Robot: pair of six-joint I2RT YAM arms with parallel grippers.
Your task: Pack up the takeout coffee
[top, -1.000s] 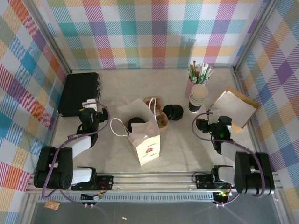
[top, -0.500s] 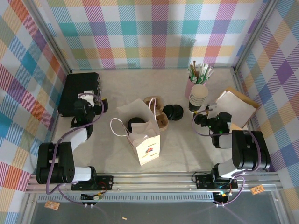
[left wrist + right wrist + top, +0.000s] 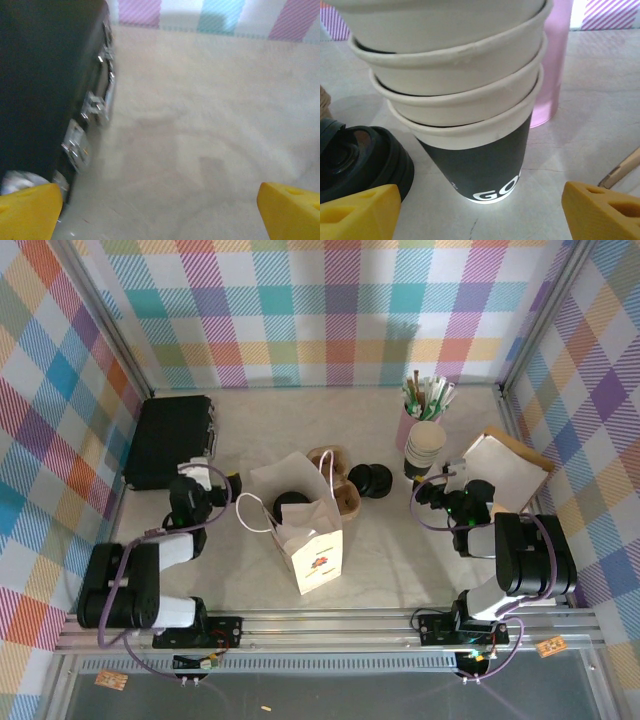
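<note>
The takeout coffee point(image 3: 293, 502) shows as a round black lid in the mouth of the white paper bag point(image 3: 318, 545) at the table's middle; its cup body is hidden by the bag. My left gripper point(image 3: 205, 478) point(image 3: 160, 215) is open over bare table, just right of the black case, with nothing between its yellow fingers point(image 3: 27, 212). My right gripper point(image 3: 432, 495) point(image 3: 480, 210) is open too, facing the foot of a stack of lidless cups point(image 3: 470, 115) without touching it.
A black case point(image 3: 172, 440) point(image 3: 45, 85) lies at the far left. Loose black lids point(image 3: 370, 480) point(image 3: 360, 160) and a brown cup carrier point(image 3: 345, 498) sit behind the bag. A pink cup of straws point(image 3: 422, 405) point(image 3: 552, 70) and white paper sheets point(image 3: 500, 472) in a brown box stand at the right.
My left gripper swung out toward the black case and came back. My right arm folded back, its gripper shifting a little toward the cup stack. The bag has not moved.
</note>
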